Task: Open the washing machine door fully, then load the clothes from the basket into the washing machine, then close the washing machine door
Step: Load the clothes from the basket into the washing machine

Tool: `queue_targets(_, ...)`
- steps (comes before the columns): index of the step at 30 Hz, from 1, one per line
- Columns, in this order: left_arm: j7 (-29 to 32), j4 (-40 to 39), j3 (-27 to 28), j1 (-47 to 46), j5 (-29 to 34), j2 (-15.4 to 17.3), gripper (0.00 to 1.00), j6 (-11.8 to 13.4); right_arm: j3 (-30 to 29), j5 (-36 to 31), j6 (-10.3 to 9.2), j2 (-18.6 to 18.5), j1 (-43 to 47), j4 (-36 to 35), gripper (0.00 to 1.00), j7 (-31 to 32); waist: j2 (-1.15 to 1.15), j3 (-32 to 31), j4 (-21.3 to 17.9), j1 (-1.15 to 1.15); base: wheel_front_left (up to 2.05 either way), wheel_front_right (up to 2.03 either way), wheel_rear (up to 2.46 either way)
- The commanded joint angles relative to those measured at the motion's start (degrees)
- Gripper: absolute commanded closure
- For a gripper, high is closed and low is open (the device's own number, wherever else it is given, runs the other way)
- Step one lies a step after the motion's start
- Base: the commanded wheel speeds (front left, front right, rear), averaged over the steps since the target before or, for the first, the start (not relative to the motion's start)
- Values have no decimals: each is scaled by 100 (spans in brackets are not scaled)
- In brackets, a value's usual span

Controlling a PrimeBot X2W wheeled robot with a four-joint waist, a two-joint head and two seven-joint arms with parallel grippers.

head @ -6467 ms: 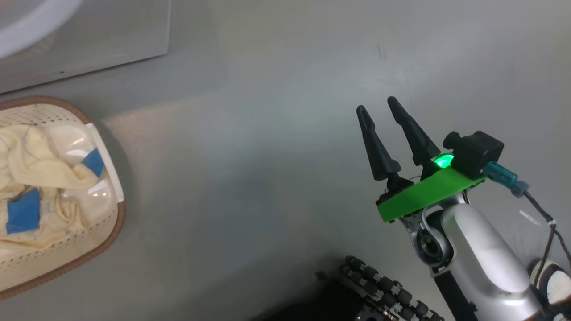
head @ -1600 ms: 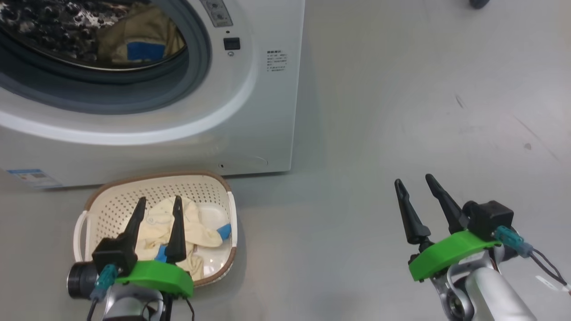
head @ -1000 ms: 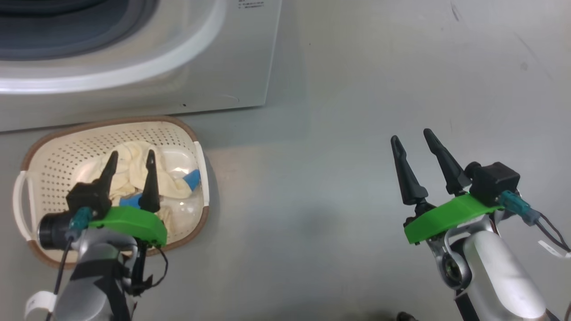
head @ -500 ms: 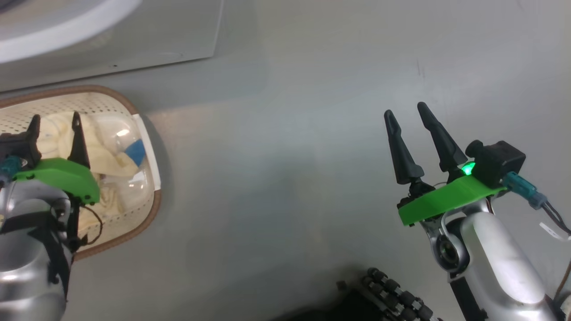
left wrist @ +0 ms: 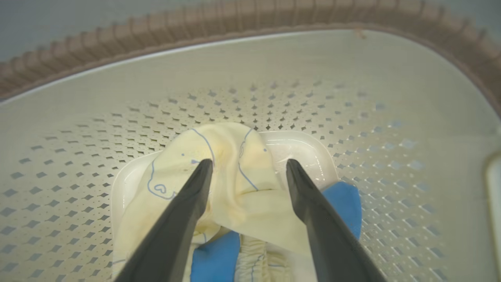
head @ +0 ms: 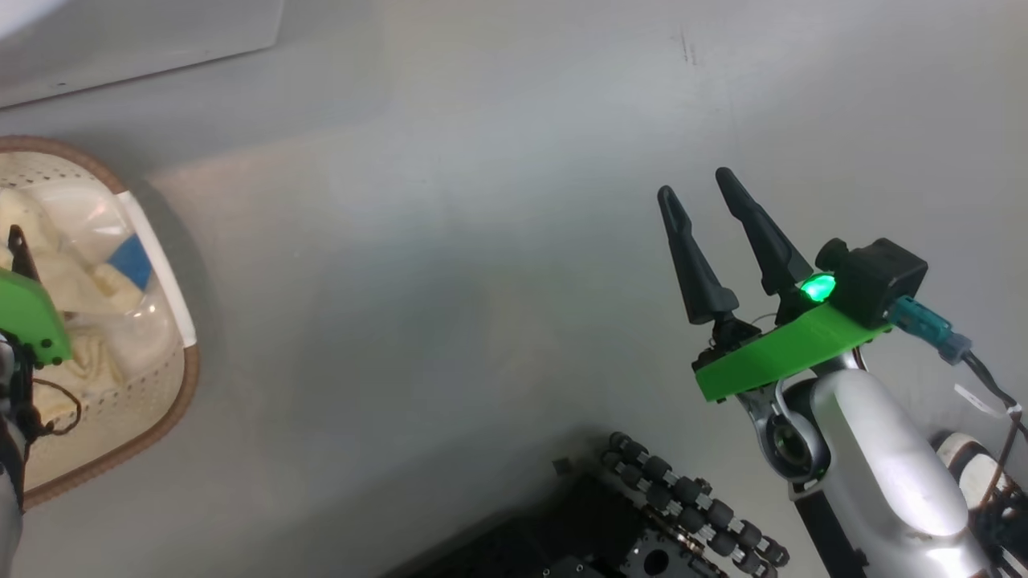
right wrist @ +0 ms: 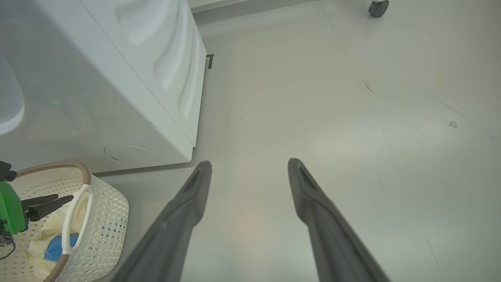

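Observation:
The cream basket [head: 173, 385] with its brown rim sits at the far left on the floor, holding the pale yellow clothes [head: 72, 281] with blue patches. My left gripper [left wrist: 248, 162] hangs open just above the clothes [left wrist: 235, 196], its fingers straddling a raised fold inside the basket [left wrist: 352, 98]. My right gripper [head: 695, 183] stands open and empty over bare floor at the right, far from the basket. The white washing machine [right wrist: 98, 78] stands behind the basket [right wrist: 105, 219]. The washing machine door is out of view.
The robot's dark base with a row of rollers [head: 683, 498] fills the lower middle of the head view. Grey floor lies open between the basket and my right arm. A caster wheel [right wrist: 377, 7] stands far off on the floor.
The head camera has swung, so the basket and left gripper now sit at the view's left edge and the machine has nearly left it. The left gripper has opened; the right stays open.

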Motion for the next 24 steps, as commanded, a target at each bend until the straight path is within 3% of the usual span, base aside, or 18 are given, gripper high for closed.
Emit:
queue_targets(1, 24, 30, 55, 24, -15, 278, 0, 4, 63, 35, 23, -22, 85, -154, 0, -55, 0, 78, -59, -1, 0, 0, 0)
queue_targets(14, 719, 425, -273, -519, 50, 239, 0, 97, -97, -116, 23, -22, 304, -324, 0, -55, 0, 372, 70, -1, 0, 0, 0)
queue_targets(24, 1109, 510, -396, -904, 80, 191, 0, 408, -178, -292, 23, -22, 572, -622, 0, -55, 0, 620, 174, -1, 0, 0, 0)
